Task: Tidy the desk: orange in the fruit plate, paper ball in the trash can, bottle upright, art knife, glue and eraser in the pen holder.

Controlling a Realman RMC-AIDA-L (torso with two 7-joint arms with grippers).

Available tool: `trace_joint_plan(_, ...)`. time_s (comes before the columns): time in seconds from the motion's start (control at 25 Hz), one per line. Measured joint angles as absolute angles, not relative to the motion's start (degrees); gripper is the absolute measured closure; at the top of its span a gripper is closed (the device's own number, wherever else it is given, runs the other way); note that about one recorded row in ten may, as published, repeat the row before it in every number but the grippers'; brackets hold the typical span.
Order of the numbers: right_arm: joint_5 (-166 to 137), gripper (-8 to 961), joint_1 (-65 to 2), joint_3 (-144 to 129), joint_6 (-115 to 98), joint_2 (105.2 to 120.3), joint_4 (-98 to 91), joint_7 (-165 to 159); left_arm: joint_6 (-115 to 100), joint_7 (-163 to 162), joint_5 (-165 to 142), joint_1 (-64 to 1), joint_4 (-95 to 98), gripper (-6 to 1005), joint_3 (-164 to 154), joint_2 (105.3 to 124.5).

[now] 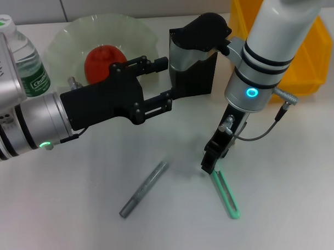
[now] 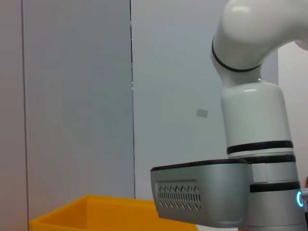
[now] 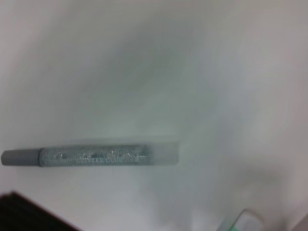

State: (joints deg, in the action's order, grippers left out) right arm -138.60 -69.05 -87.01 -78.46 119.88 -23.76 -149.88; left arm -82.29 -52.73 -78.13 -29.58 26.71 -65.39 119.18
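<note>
Head view: the art knife [image 1: 225, 195] lies flat on the white surface [image 1: 77, 216], the right gripper [image 1: 209, 163] touching its near end, jaws unreadable. The glue [image 1: 143, 189] lies nearby. The left gripper [image 1: 157, 84], jaws released, hovers beside the pen holder [image 1: 201, 74].

A plain white desk [image 1: 77, 227] fills the frame. At upper left stands a clear bottle [image 1: 22, 59], with a pale-green fruit plate [image 1: 62, 41] beside it. A black mesh pen holder [image 1: 201, 74] sits at upper centre, a yellow trash can [image 1: 310, 59] at upper right. Low in the frame lie a grey glue [image 1: 143, 189] stick and, to its right, a mint-green art knife [image 1: 227, 197]
</note>
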Motion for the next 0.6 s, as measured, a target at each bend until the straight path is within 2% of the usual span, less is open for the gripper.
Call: trace_joint_plan(0.6,-138.2,418,-68.5,-87.0,-78.0,119.88,-23.6,-149.8,-82.2,-51.8,-78.1,-30.0,26.0,376,-65.4,119.18)
